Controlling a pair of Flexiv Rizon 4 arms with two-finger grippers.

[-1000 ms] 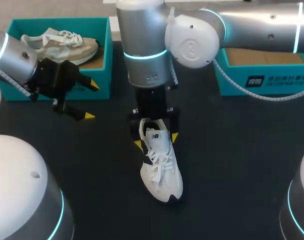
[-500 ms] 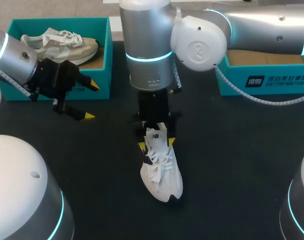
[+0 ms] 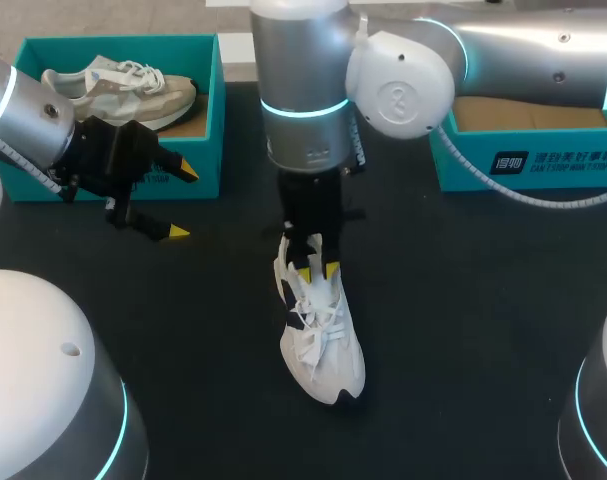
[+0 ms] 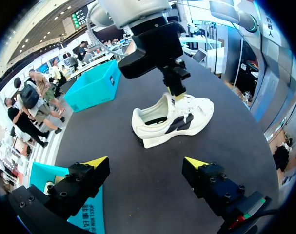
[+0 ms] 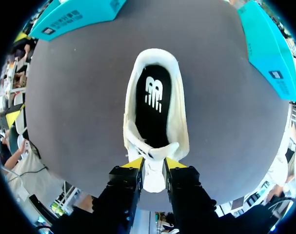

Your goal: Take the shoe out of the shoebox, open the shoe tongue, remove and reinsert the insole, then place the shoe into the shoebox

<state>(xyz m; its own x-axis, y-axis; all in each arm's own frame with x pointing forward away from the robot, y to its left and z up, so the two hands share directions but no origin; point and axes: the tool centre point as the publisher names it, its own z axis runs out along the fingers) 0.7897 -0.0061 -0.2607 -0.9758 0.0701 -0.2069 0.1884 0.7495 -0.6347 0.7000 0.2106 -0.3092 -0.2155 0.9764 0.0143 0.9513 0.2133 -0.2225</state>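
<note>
Inside shoe (image 5: pixel 180 124), right wrist only: insole (image 5: pixel 152 119)

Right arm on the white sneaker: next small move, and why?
Probably pull the tongue of the white lace-up sneaker up and toward the toe. The right jaws appear shut on the tongue, the black insole is only partly exposed, and the left jaws stand open, apart from the shoe.

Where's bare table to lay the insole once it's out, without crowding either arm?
Widest free patch: the table between the white shoe and the right shoebox. A smaller one lies between the shoe and the left gripper. Crowded: the shoe's opening, where the right gripper pinches the tongue, and the left shoebox, holding a beige shoe.
</note>
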